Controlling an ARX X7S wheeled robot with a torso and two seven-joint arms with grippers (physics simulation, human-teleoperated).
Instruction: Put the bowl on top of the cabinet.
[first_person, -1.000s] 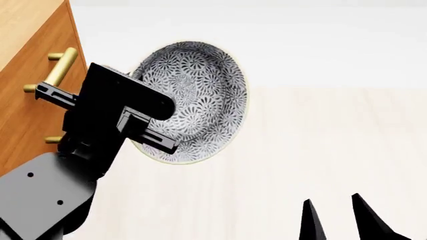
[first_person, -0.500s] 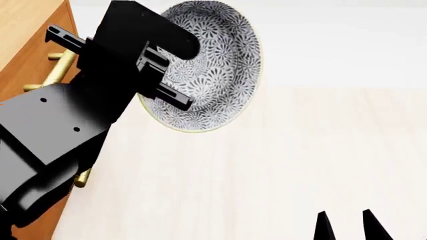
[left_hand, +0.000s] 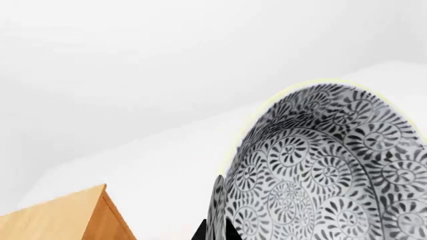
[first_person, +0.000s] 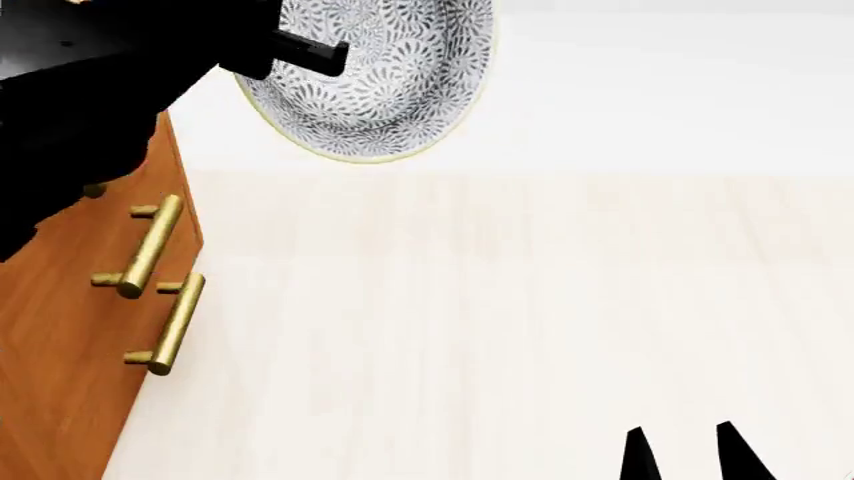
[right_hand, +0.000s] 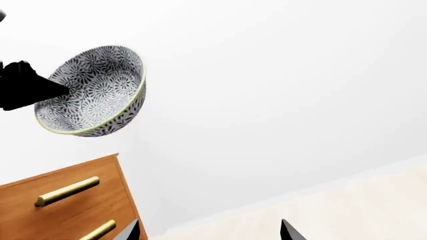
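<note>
Bowl (first_person: 380, 75): deep, round, ceramic; white ground under dense grey-black floral whorls inside and out, thin pale rim. Held aloft and tilted, mouth turned sideways, above and beside the cabinet front, clear of the floor. Cut off by the top edge in the head view and by the frame edge in the left wrist view; seen whole only in the right wrist view (right_hand: 93, 92).

Left gripper (first_person: 287, 50): black, blocky, mostly lost in shadow and cropped at the head view's upper left. Jaws clamped on the bowl rim, one dark finger inside the wall, visible as a sliver in the left wrist view (left_hand: 212, 231).

Cabinet (first_person: 80, 340): orange-brown wood with visible grain, front face only partly in frame, top surface hidden behind the left arm in the head view. Lighter wood corner showing in the left wrist view (left_hand: 63, 220). Brass cylindrical bar handles (first_person: 147, 245) on short posts, two plainly seen.

Right gripper (first_person: 683, 455): two black pointed fingertips only, rising from the lower edge, parted, holding nothing.

Floor (first_person: 534, 320): pale wood-grain planks, meeting a plain white wall.
</note>
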